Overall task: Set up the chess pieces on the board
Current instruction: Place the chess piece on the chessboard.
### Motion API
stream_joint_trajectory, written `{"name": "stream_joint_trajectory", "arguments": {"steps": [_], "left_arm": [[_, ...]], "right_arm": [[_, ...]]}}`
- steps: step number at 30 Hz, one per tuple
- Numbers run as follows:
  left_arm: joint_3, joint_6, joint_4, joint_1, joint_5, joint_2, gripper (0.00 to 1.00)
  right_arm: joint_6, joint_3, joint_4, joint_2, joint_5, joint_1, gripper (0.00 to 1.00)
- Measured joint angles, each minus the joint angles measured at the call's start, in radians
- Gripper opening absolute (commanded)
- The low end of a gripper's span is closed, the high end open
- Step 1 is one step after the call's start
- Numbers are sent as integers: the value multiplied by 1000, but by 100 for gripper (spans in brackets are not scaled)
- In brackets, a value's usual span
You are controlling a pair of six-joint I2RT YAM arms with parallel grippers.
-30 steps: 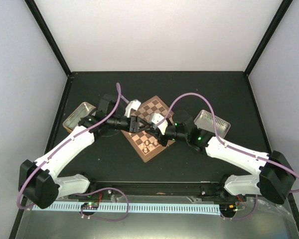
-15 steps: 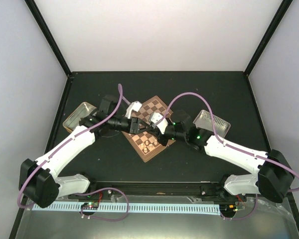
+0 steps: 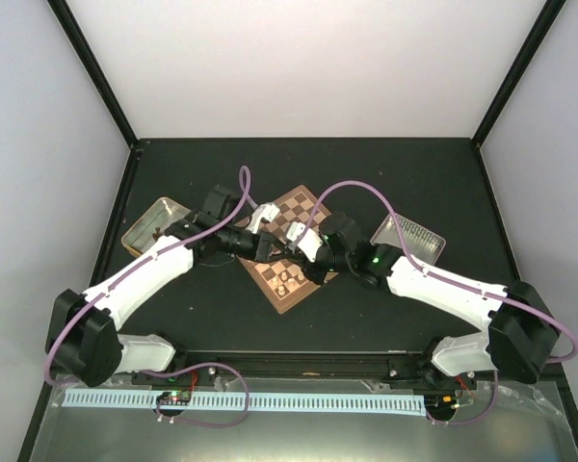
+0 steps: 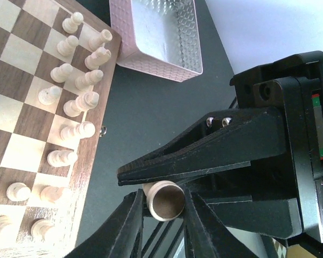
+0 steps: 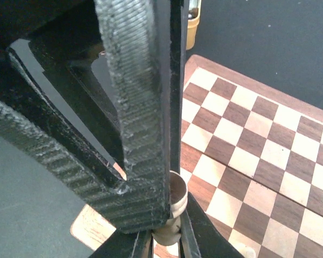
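The board (image 3: 300,208) lies diamond-wise at the table's middle. Several cream chess pieces (image 3: 287,280) stand near its front corner; in the left wrist view they form two rows (image 4: 70,107) along the board's (image 4: 16,80) rim. My left gripper (image 3: 269,247) and right gripper (image 3: 305,258) meet tip to tip above the board. One cream piece (image 4: 162,201) lies sideways between them, its dark base showing. My left gripper (image 4: 162,217) is shut on its base. My right gripper (image 5: 169,239) is shut on its narrower body (image 5: 174,212), above the board (image 5: 258,134).
A metal tin (image 3: 154,223) stands left of the board and another tin (image 3: 411,234) right of it. The left wrist view shows a pink-walled tin (image 4: 156,37) off the board's edge. The right wrist view shows a yellow tin's corner (image 5: 192,24).
The right gripper has moved left and the left gripper slightly right and farther forward, so the two now meet over the board's middle. Both cables have shifted.
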Motion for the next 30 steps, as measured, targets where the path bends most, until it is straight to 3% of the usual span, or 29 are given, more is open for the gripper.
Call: {"name": "stream_joint_trajectory", "arguments": {"steps": [4, 9, 14, 21, 24, 30], "left_arm": [[1, 5, 1, -6, 7, 19, 18], [3, 2, 2, -6, 9, 29, 31], [3, -31, 25, -4, 18, 42, 32], [3, -52, 55, -5, 51, 60, 10], [3, -56, 62, -5, 56, 60, 8], [-2, -71, 85, -6, 56, 53, 7]], "right_arm": [[-14, 0, -23, 2, 16, 3, 14], [-26, 0, -25, 2, 23, 3, 15], [-43, 0, -28, 0, 26, 9, 15], [-43, -2, -28, 0, 36, 12, 16], [-27, -2, -26, -2, 42, 13, 22], [73, -33, 28, -50, 35, -3, 46]]}}
